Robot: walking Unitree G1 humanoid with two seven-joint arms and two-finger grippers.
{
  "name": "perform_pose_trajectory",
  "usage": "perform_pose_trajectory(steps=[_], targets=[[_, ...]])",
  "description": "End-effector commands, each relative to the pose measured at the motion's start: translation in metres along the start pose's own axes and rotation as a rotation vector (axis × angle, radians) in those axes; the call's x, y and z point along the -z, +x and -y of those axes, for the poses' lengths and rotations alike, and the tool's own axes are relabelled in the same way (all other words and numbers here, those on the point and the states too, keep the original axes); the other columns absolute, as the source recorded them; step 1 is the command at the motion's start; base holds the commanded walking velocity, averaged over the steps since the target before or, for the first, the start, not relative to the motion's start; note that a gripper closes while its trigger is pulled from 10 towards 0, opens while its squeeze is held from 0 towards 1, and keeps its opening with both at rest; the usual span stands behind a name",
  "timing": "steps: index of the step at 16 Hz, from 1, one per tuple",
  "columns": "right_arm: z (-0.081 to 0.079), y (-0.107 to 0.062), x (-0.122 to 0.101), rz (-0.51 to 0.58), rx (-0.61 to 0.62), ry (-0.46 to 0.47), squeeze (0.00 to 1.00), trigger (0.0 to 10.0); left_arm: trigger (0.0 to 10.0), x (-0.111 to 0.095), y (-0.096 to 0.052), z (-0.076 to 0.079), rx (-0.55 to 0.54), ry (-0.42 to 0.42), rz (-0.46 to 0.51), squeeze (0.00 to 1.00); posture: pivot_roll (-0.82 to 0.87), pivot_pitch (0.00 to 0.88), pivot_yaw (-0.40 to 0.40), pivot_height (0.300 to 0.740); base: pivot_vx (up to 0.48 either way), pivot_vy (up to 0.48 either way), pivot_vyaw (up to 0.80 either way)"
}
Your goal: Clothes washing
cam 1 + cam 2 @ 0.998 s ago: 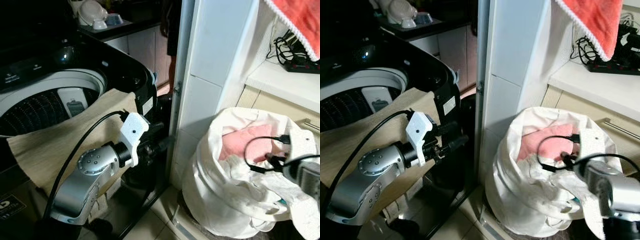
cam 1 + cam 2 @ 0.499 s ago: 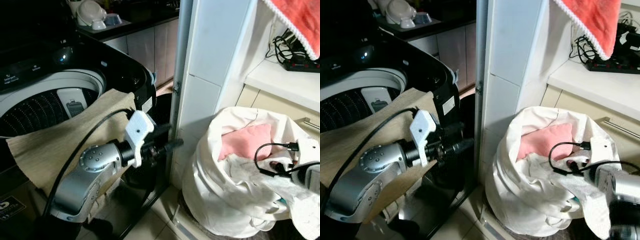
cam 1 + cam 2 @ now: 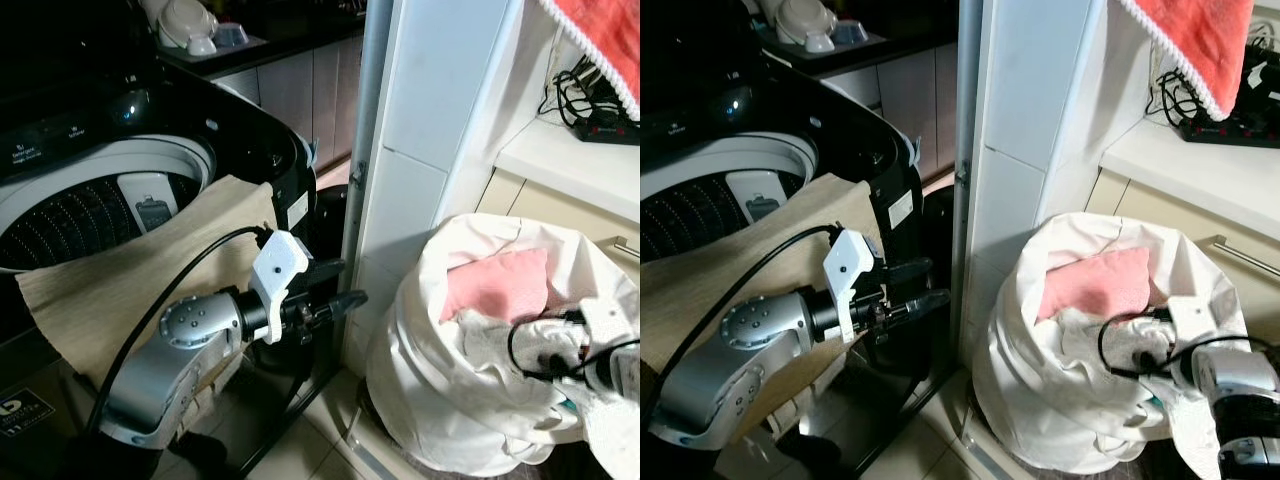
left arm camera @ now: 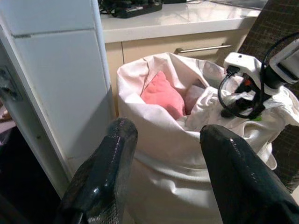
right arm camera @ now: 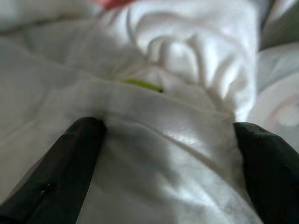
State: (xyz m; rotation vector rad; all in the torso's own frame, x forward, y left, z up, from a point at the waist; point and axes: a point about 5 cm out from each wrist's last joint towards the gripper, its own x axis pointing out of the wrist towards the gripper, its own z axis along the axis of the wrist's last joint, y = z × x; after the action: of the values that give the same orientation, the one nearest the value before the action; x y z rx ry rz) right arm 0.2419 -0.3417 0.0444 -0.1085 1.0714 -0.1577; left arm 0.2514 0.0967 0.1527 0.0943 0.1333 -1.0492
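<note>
Laundry bag (image 3: 470,400) on the floor beside the washing machine (image 3: 100,190), pink cloth (image 3: 497,285) on top. Right gripper (image 5: 163,154), fingers apart, presses into white cloth (image 5: 177,116) at the bag's rim; closing shallow risks pinching only a fold, or the bag itself. Left gripper (image 4: 163,154) hangs spread, empty.

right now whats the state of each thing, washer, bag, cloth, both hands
washing machine: lid open, drum visible
beige cloth: draped over the washer's front rim
white laundry bag: open, holding clothes
pink garment: in the bag, on top
left hand: open, holding nothing
right hand: open, pressed into white fabric
</note>
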Motion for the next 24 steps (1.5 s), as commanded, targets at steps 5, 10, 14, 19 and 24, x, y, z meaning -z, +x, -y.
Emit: perform_pose_trajectory(steps=[5,10,14,19,24], targets=[[0.005,0.002,0.004,-0.051,-0.033,-0.061,0.0,0.0,10.0,0.001,0.003,0.003,0.042,-0.01,-0.018,0.0,-0.15,0.0,0.004,0.74,0.0,0.0,0.0],[0.006,0.003,0.003,-0.058,-0.045,-0.091,0.0,0.0,10.0,0.004,0.003,0.004,0.068,0.001,-0.038,0.0,-0.14,0.0,0.002,0.74,0.0,0.0,0.0],[0.004,0.004,0.005,-0.056,-0.079,-0.1,0.0,0.0,10.0,0.005,0.001,0.005,0.076,0.005,-0.047,0.0,-0.14,0.0,0.008,0.74,0.0,0.0,0.0],[0.006,0.003,0.0,-0.004,-0.089,-0.074,0.0,0.0,10.0,0.006,0.002,0.004,0.062,0.015,-0.042,0.0,-0.14,0.0,0.009,0.74,0.0,0.0,0.0],[0.012,-0.007,-0.017,0.101,-0.117,-0.005,0.0,0.0,10.0,0.004,0.002,0.002,0.032,0.027,-0.028,0.0,-0.15,0.0,0.01,0.74,0.0,0.0,0.0]])
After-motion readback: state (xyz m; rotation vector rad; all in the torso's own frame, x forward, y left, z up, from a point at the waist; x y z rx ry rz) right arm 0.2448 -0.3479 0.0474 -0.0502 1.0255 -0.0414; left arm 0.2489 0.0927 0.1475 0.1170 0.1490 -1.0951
